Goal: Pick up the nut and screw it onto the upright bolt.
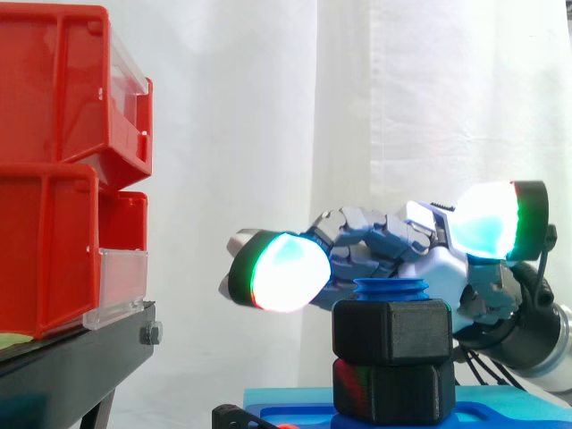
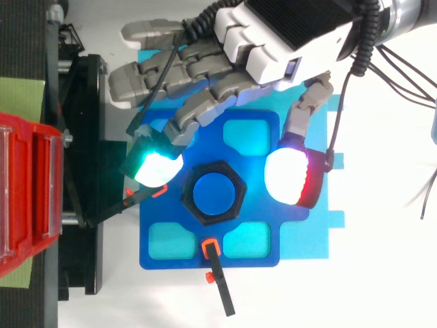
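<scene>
White curtain (image 1: 268, 107) fills the back of the side view, with red bins (image 1: 54, 89) stacked at the left on a black stand (image 1: 80, 357), both cut off by the frame edge. Low in the middle, the blue bolt (image 1: 391, 290) stands upright and the black nut (image 1: 391, 331) sits on it, with just the bolt's tip poking out above. Under it there's a second black hex piece (image 1: 391, 391), and honestly we can't tell if that's another nut or part of the fixture, since from above it's hidden under the top one. The hand (image 2: 293, 31) comes in from the upper right of the top view, fingers loosely spread and gripping nothing. One glowing fingertip (image 2: 156, 167) sits just left of the nut and the thumb pad (image 2: 290, 176) just right of it, with the blue plate (image 2: 158, 213) showing in both gaps. From the side, the fingers pass behind the bolt's tip, so part of them is blocked, and the wrist runs off the right edge. The plate lies on a cyan mat (image 2: 314, 232). Two black rods with orange tips (image 2: 222, 294) meet its left and bottom edges, and we can't make out what they are.
</scene>
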Robot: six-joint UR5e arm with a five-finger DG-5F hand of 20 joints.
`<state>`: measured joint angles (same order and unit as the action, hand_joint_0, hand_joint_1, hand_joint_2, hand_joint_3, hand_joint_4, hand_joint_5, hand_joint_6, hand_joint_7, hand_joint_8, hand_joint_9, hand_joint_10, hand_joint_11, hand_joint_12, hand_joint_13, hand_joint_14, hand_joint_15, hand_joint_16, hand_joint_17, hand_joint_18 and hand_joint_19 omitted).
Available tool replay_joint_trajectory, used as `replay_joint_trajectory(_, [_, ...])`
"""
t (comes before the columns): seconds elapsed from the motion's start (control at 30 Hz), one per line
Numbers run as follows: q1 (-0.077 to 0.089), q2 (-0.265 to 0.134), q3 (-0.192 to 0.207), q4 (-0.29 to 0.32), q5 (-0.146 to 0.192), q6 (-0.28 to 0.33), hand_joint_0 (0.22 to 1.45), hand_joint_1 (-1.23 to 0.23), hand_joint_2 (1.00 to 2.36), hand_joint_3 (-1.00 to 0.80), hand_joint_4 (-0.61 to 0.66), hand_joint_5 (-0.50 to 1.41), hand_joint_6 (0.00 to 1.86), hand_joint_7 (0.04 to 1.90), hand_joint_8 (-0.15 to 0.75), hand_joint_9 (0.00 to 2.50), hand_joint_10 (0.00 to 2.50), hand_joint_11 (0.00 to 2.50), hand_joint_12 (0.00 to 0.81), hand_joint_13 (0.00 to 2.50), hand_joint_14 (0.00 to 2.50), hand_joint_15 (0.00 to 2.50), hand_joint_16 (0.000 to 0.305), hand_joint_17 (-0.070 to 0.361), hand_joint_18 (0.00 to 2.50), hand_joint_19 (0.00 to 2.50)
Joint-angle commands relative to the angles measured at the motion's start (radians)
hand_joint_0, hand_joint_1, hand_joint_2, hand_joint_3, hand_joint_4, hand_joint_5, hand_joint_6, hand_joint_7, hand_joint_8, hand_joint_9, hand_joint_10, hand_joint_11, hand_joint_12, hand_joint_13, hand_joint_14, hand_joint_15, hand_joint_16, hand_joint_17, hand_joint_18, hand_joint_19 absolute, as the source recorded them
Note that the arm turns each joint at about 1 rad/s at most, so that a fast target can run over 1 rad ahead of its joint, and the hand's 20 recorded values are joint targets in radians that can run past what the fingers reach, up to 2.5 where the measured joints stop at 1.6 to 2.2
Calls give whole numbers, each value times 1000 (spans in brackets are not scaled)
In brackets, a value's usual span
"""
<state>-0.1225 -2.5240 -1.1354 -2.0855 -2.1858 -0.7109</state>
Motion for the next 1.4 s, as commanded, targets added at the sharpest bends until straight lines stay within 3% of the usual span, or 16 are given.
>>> replay_joint_trajectory(0.0, [3, -15, 11, 2, 6, 2, 390, -100, 1000, -500, 50, -261, 500, 545, 189, 67, 0, 0, 368, 0, 0, 0, 62, 139, 0, 0])
replay_joint_trajectory(0.27, [9, -21, 9, -15, 1, 5, 390, -74, 1000, -500, 75, -261, 501, 592, 196, 52, 0, 0, 366, 0, 0, 0, 61, 138, 0, 0])
replay_joint_trajectory(0.63, [11, -22, 0, -10, 1, 5, 406, -152, 1000, -500, 248, -193, 503, 983, 276, 320, 0, 0, 370, 204, 0, 0, 56, 126, 0, 0])
replay_joint_trajectory(1.1, [1, -21, 6, 9, -11, 10, 424, -187, 1000, -500, 254, -152, 502, 1197, 296, 458, 0, 0, 356, 315, 0, 0, 51, 114, 0, 0])
replay_joint_trajectory(1.37, [-8, -21, 14, 10, -15, 11, 436, -216, 1000, -500, 249, -111, 500, 1311, 303, 581, 0, 0, 340, 431, 0, 0, 46, 104, 124, 0])
